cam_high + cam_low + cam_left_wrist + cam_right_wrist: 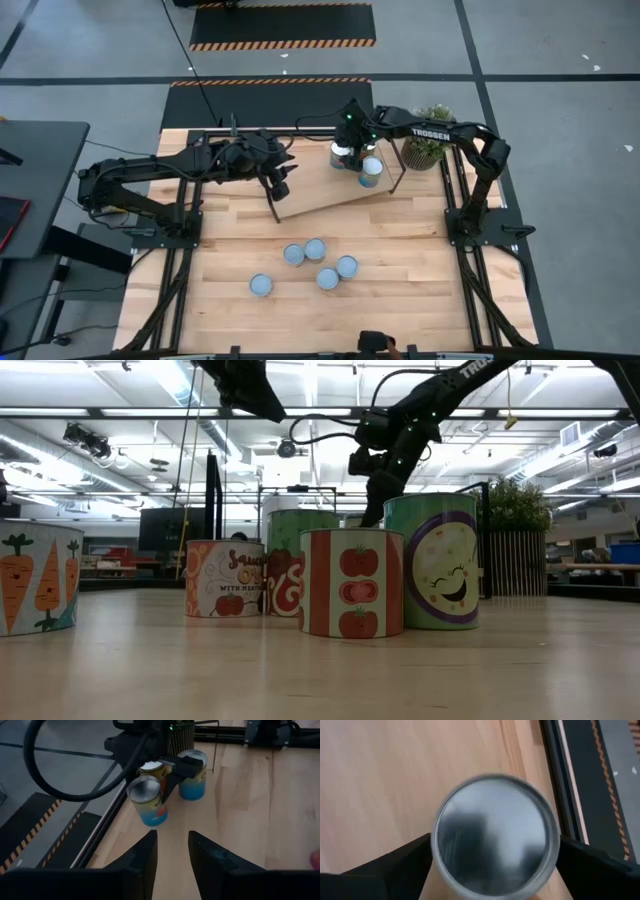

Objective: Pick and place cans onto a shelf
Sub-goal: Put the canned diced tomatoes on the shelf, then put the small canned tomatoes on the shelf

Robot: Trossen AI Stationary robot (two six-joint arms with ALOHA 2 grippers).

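On the near half of the table we see five cans standing loose: one nearest and off to the left, then a cluster of four, with one and one closer to us and two touching side by side just behind them. All five show closed pale round tops, so we cannot see any contents. From the low view their labels carry carrots, tomatoes, a smiling face and sauce lettering.

Farther back lies the shelf, a light-wood board with black frame ends, set at a slight angle. Our left gripper hovers over the shelf's left end, its fingers apart and holding nothing.

At the shelf's far right corner stand three more cans. One blue-sided can stands free on the board. Just beside it, the right gripper reaches down over another can; its dark fingers flank the sealed shiny lid on both sides, open around the can. In the left wrist view that can stands upright on the shelf.

Beyond the shelf, at the table's far right edge, sits a potted plant.
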